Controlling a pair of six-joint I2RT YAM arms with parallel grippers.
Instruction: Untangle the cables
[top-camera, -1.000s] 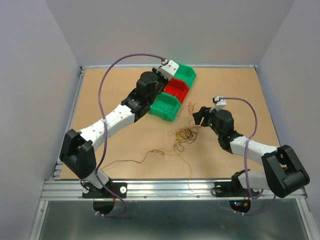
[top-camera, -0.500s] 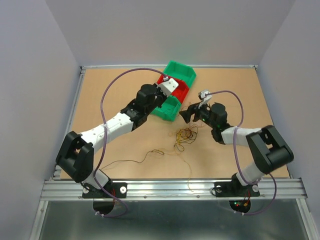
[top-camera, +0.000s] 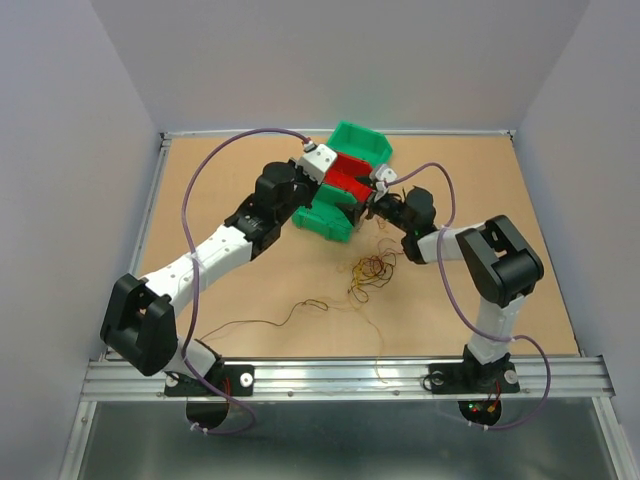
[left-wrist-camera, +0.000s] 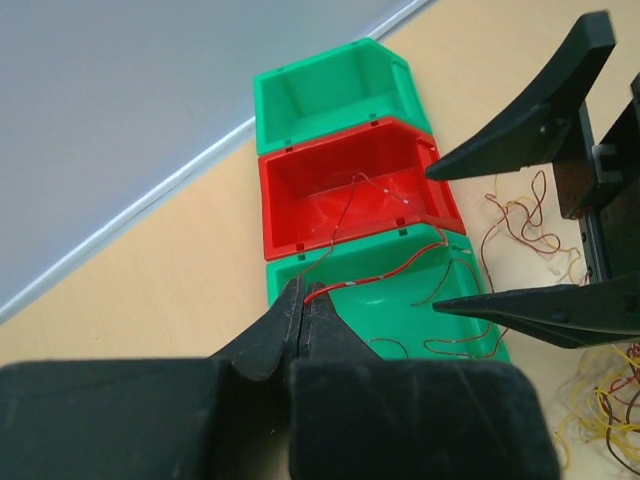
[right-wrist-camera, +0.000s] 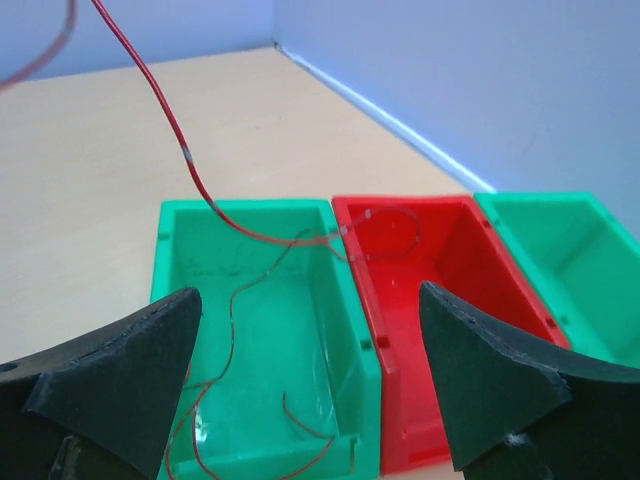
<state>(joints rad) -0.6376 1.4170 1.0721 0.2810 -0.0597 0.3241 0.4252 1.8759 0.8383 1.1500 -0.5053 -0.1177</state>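
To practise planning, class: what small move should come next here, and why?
Probably the right gripper eases forward and shuts on the red wire: it is open, facing the strand that the shut left gripper holds above the bins.

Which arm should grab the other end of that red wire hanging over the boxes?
Probably the right. The right gripper is open and pointed at the green box and red box, where the red wire trails. The left gripper is busy, shut on that wire.
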